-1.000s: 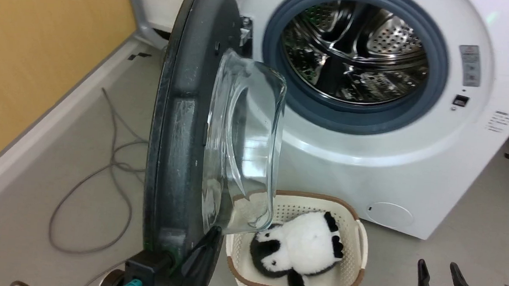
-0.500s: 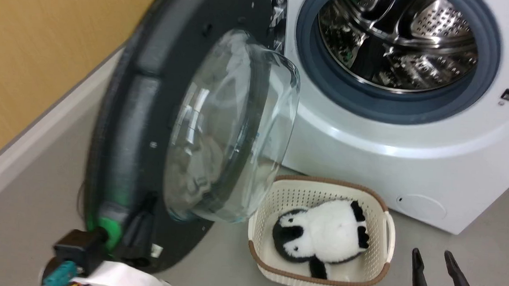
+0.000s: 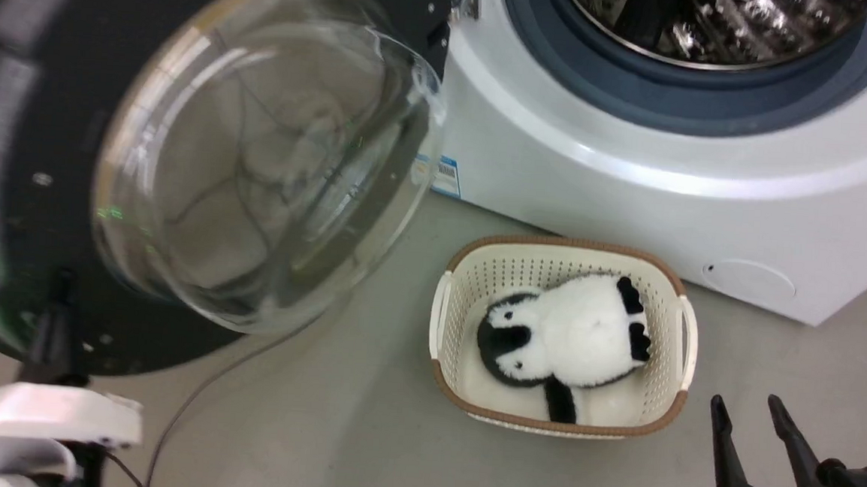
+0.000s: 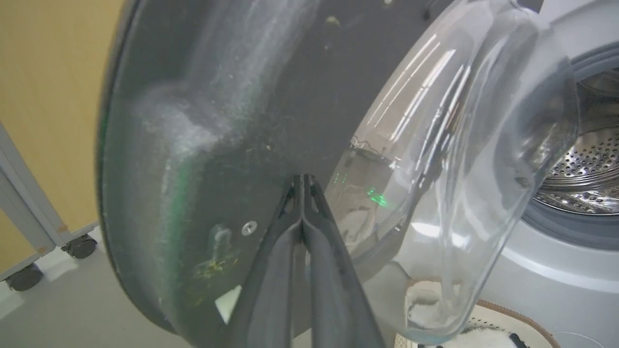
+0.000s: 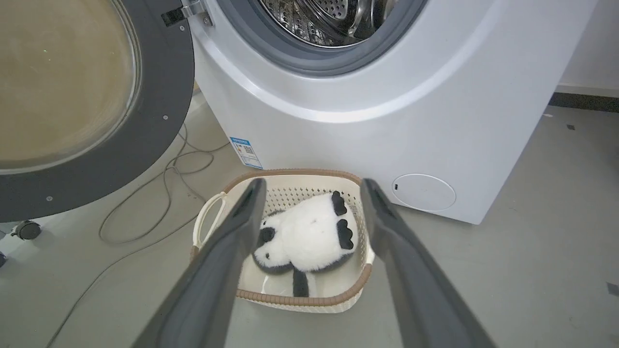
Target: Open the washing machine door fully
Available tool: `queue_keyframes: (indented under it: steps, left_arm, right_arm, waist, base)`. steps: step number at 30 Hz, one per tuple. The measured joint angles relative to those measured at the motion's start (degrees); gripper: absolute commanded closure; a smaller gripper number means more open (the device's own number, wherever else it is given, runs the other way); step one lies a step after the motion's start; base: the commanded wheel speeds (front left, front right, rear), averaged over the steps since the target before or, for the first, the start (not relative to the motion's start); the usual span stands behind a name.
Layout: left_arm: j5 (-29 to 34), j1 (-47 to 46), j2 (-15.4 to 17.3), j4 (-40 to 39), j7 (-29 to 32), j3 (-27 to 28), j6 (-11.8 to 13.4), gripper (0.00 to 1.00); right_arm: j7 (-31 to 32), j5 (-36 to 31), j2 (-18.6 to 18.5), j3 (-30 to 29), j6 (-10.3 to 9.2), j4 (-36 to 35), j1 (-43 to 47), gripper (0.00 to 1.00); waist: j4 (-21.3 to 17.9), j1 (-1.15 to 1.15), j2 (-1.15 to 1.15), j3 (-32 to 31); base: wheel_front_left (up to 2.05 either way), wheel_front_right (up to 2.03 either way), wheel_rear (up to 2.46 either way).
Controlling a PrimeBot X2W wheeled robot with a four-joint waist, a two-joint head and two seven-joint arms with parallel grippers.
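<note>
The left gripper (image 4: 302, 180) has its two dark fingers pressed together with nothing between them. In the left wrist view their tips lie against the dark inner face of the washing machine door (image 4: 232, 121), just beside the edge of the bulging glass bowl. In the head view this gripper (image 3: 56, 326) is blurred at the door's lower rim, so actual contact cannot be told for certain.

The right gripper (image 3: 744, 402) is spread wide and holds nothing. It hangs above the floor near the machine's right front, and in the right wrist view (image 5: 312, 186) its fingers frame the basket (image 5: 290, 171).

The washing machine door (image 3: 258, 157) stands open on the hinge (image 5: 193, 9) at the left of the washing machine (image 3: 633, 173), its inner side and glass bowl turned toward the robot. The opening is uncovered, showing the grey gasket (image 3: 676, 93) and steel drum (image 3: 718, 20).

Low on the white front are a blue label (image 3: 447, 175) at the left corner and a round flap (image 3: 751, 282) toward the right.

The cream basket (image 3: 569, 242) with a brown rim sits on the floor just before the machine, with a black-and-white penguin toy (image 3: 578, 335) lying inside it. A grey cable (image 5: 169, 179) loops over the floor below the door.
</note>
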Motion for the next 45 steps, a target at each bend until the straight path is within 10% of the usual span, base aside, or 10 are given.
queue_keyframes:
  steps: [23, 45]
  left_arm:
    - [-3.41, -16.53, 13.35, 23.26, -2.50, 8.31, -3.26, 1.00]
    - [0.51, -20.48, 12.05, 27.41, -8.42, 3.30, -7.76, 1.00]
  right_arm:
    - [0.90, -0.15, -2.34, 0.59, 0.00, -1.14, -2.81, 0.00]
    - [0.69, 0.45, -2.23, -1.70, 0.00, -1.42, -3.19, 0.00]
  waist:
    - [-3.01, 0.00, 0.00, 8.02]
    - [-3.11, 0.00, 0.00, 2.07]
  base:
    - [0.00, 0.00, 0.00]
    - [0.00, 0.00, 0.00]
